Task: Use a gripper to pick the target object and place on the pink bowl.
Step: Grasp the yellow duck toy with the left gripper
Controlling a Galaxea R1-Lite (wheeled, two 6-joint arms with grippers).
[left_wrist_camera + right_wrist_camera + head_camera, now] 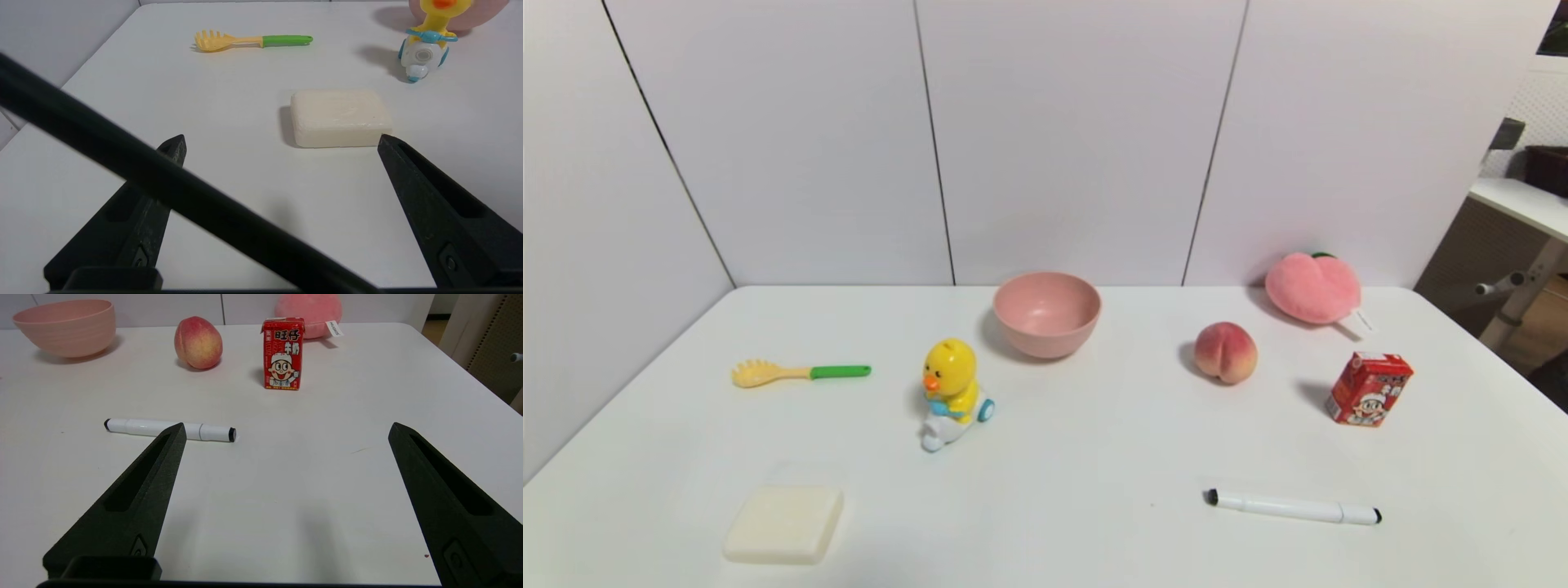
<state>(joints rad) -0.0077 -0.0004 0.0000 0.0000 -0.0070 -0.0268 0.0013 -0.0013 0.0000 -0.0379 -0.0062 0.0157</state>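
On the white table (1094, 490) below grey wall panels, the yellow plastic duck toy on its white car (952, 394) stands left of centre, just beside the round pink plastic bowl (1047, 314). The left gripper (282, 143) and right gripper (286, 430) are spread wide, empty. Best approach: left gripper, straddling the duck's body.

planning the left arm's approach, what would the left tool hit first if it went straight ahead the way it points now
Most likely nothing close by: it would pass above the white soap bar, which lies just ahead of the open left tool, slightly toward one finger. The duck toy sits farther off to that side. Depth is hard to judge.
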